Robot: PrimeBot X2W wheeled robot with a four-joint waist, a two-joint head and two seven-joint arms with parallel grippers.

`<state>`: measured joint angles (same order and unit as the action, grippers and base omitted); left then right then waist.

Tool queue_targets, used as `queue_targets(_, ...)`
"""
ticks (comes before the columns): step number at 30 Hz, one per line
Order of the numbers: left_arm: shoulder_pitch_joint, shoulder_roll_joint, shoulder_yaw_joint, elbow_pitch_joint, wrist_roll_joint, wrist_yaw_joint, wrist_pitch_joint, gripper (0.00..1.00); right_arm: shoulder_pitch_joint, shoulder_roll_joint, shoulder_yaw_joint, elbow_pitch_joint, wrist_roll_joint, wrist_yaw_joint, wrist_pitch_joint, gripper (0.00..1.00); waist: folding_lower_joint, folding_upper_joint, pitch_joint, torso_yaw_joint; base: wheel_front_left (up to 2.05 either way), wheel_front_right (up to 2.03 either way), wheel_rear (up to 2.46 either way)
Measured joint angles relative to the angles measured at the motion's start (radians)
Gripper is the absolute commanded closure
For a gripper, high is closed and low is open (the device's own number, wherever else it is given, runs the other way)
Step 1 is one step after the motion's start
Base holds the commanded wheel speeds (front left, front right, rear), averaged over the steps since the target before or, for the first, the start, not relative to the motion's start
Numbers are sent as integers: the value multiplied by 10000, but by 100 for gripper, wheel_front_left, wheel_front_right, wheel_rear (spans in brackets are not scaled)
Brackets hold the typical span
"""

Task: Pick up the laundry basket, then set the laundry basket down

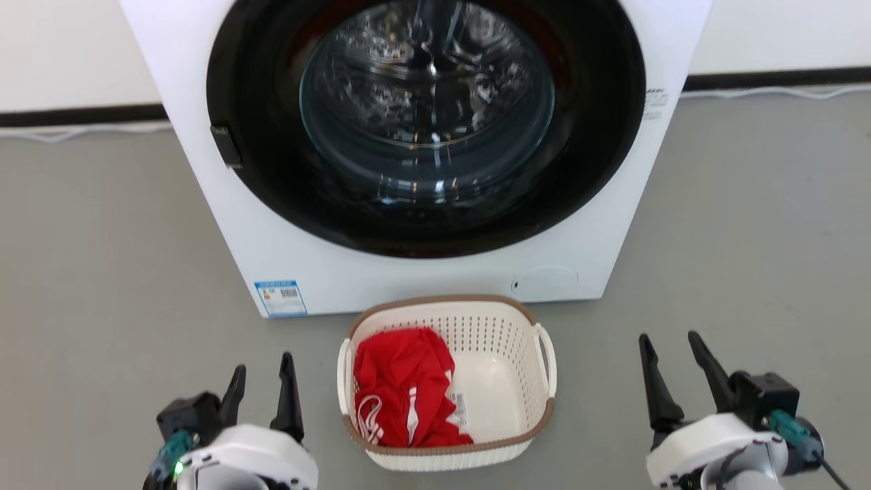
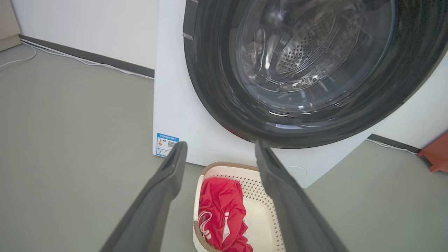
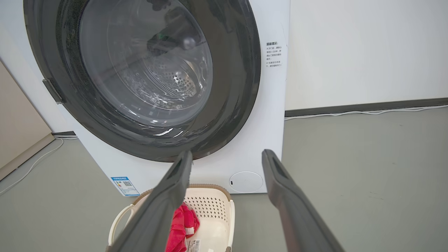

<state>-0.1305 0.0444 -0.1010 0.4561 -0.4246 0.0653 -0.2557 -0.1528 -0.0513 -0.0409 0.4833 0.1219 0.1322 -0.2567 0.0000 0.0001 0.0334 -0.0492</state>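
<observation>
The laundry basket (image 1: 500, 337) is cream-white with perforated walls and a brown rim. It stands on the grey floor in front of the washing machine, with a red garment (image 1: 405, 388) in its left half. My left gripper (image 1: 262, 367) is open to the basket's left, apart from it. To the basket's right my right gripper (image 1: 670, 347) is open too, further off. Nothing sits between either pair of fingers. The left wrist view looks down on the laundry basket (image 2: 257, 217) between that gripper's (image 2: 220, 148) fingers. In the right wrist view the laundry basket (image 3: 210, 206) lies low, left of that gripper's (image 3: 227, 157) centre.
A white front-loading washing machine (image 1: 326, 265) with a closed dark round door (image 1: 425, 122) stands right behind the basket. Cables run along the wall's black skirting (image 1: 75, 116). A red-brown object (image 2: 435, 154) sits on the floor at the right of the left wrist view.
</observation>
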Motion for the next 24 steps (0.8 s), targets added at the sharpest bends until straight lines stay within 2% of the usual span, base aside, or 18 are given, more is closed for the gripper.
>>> queue_targets(9, 647, -8, 115, -598, 56, -13, 0, 0, 569, 6, 31, -324, -84, 0, 0, 0, 0, 0, -512, -5, 0, 0, 0)
queue_targets(10, 686, -8, 115, -650, 54, -13, 0, 100, 614, 6, 48, -372, -86, 0, 0, 100, 0, 0, -538, 5, 0, 0, 0)
queue_targets(17, 1288, -119, 96, 6, 10, -10, 23, 100, 1202, 79, 96, 236, -56, 0, 25, 100, 0, 0, -558, 14, 0, 0, 0)
queue_targets(24, 1387, -119, 157, -12, -616, -56, 203, 100, 1285, 84, 59, 205, 721, 0, 207, 100, 7, 0, -568, 41, 0, 0, 0)
